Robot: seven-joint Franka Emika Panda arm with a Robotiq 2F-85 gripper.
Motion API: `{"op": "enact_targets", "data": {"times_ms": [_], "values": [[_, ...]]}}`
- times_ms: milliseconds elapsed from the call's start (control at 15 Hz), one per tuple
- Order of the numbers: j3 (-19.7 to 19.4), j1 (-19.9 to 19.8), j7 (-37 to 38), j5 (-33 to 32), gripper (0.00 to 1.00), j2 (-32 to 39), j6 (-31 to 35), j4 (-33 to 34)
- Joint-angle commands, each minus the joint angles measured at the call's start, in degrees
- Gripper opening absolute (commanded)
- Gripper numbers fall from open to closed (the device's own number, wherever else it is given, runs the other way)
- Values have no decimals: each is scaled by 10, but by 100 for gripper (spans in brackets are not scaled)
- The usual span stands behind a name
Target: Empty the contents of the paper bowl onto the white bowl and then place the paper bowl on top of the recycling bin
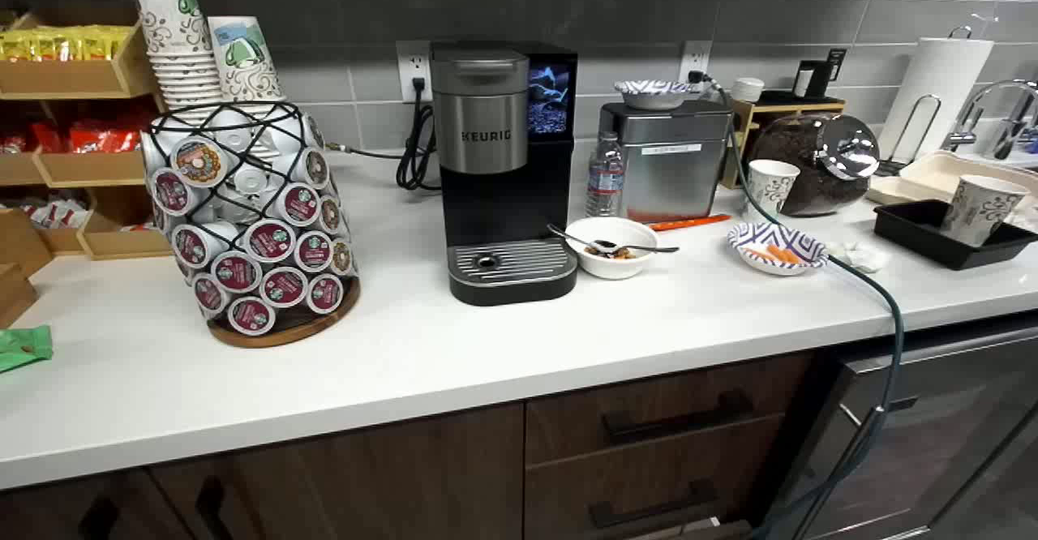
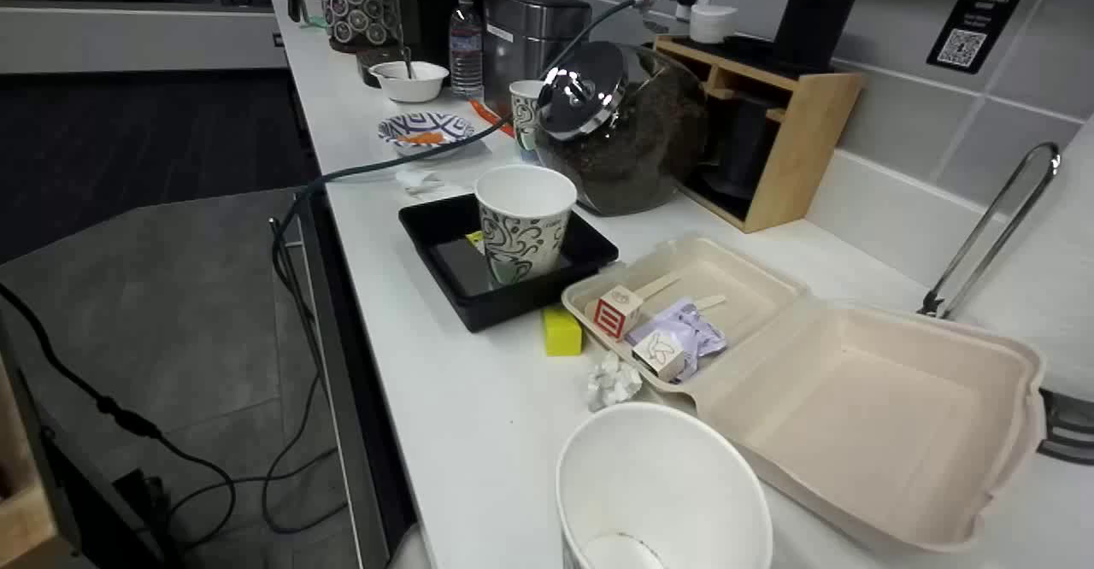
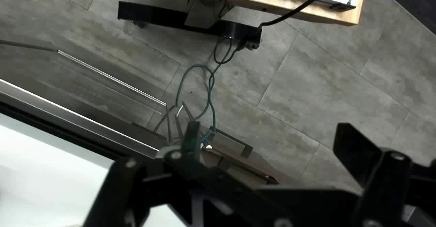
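Note:
The paper bowl (image 1: 799,238), blue-patterned with orange pieces inside, sits upright on the white counter; it also shows in an exterior view (image 2: 427,122). The white bowl (image 1: 608,268) stands beside the coffee machine with dark food and two spoons in it; it also shows in an exterior view (image 2: 414,88). A labelled silver bin (image 1: 673,171) stands behind, with another patterned bowl (image 1: 655,99) on its lid. My gripper (image 3: 267,131) shows only in the wrist view. Its fingers are wide apart and empty, above the floor beside the counter edge. No bowl shows there.
A dark cable (image 1: 880,289) crosses the counter over the paper bowl's side. The coffee machine (image 1: 486,199) and a water bottle (image 1: 604,175) flank the white bowl. A paper cup (image 1: 769,186), a glass jar (image 2: 632,142) and a black tray (image 2: 504,304) stand near the paper bowl.

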Motion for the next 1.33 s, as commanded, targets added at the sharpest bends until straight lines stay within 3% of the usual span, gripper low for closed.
{"op": "enact_targets", "data": {"times_ms": [0,200,267,667,1000,1133,1267], "values": [[6,-7,-3,3,100,1,-1,1],[6,-7,-3,3,100,1,-1,1],[-5,-2,0,35,100,13,14,5],[-12,-27,60,129,100,77,242,0],[-2,-32,117,173,100,184,470,5],[2,-34,147,171,100,237,518,15],[-1,-33,165,176,100,290,518,30]]}}
